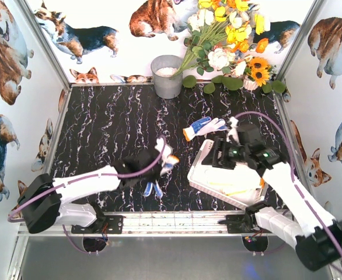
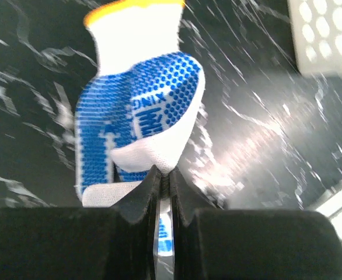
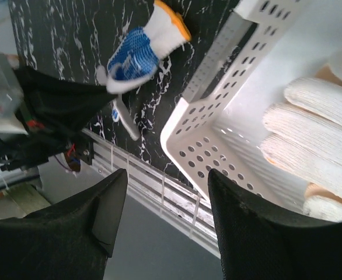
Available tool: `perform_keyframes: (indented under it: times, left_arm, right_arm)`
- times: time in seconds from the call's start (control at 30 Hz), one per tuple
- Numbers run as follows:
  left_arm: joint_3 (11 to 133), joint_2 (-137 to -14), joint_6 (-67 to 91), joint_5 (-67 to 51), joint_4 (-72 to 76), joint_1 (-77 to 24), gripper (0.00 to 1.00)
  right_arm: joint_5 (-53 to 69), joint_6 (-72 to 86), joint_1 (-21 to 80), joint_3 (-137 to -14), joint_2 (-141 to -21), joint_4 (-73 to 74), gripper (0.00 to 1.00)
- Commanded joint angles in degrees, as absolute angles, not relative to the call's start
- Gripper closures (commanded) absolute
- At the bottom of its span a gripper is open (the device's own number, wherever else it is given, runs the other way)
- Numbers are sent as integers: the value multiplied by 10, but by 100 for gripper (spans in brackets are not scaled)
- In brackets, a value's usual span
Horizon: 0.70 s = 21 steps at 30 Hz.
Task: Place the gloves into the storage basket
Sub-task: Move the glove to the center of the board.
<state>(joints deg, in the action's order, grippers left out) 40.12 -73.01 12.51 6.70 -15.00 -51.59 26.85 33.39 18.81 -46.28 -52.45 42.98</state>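
- Your left fingers (image 2: 139, 201) are pinched together on a fold of the blue-dotted glove (image 2: 145, 105), over the bench (image 1: 101, 134), left of the basket (image 1: 199, 168).
- Your right fingers (image 3: 95, 216) stand apart, holding nothing, above the basket's corner; a white glove (image 3: 317, 116) lies inside.
- Another blue glove (image 1: 203, 127) lies on the bench just behind the basket.

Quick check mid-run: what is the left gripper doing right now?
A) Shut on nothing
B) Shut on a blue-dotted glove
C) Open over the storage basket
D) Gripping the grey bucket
B: the left wrist view shows the left gripper with its jaws pinched together on the blue-dotted glove, the storage basket off to one side.
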Motion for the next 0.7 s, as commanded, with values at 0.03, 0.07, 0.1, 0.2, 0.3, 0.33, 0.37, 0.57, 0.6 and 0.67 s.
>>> perform_keyframes:
  times: [0.03, 0.07, 0.1, 0.2, 0.3, 0.33, 0.37, 0.57, 0.6, 0.67]
  left_arm:
    - [362, -698, 244, 81, -171, -602, 95]
    - [357, -690, 258, 89, -175, -612, 86]
    - [350, -680, 271, 95, -178, -618, 78]
    - [347, -632, 300, 118, -193, -622, 61]
    - [364, -578, 324, 180, -233, -620, 39]
    - [372, -565, 329, 199, -249, -614, 34]
    - [380, -551, 333, 210, -266, -603, 30]
    - [419, -507, 292, 146, -334, -444, 23]
    - [425, -503, 277, 126, -340, -409, 22]
    - [450, -503, 238, 81, -349, -344, 20]
  right_arm:
    - [217, 303, 260, -538, -590, 388, 41]
    - [207, 302, 270, -546, -603, 385, 41]
    - [207, 302, 277, -554, -616, 378, 41]
    - [213, 296, 298, -576, -664, 352, 42]
    - [217, 271, 330, -617, -735, 347, 44]
    - [216, 260, 339, -630, -757, 348, 46]
    - [215, 251, 345, -638, -774, 348, 47]
    - [231, 214, 381, -718, -918, 352, 52]
    - [231, 205, 385, -737, -941, 364, 52]
    - [233, 192, 392, -767, -984, 384, 52]
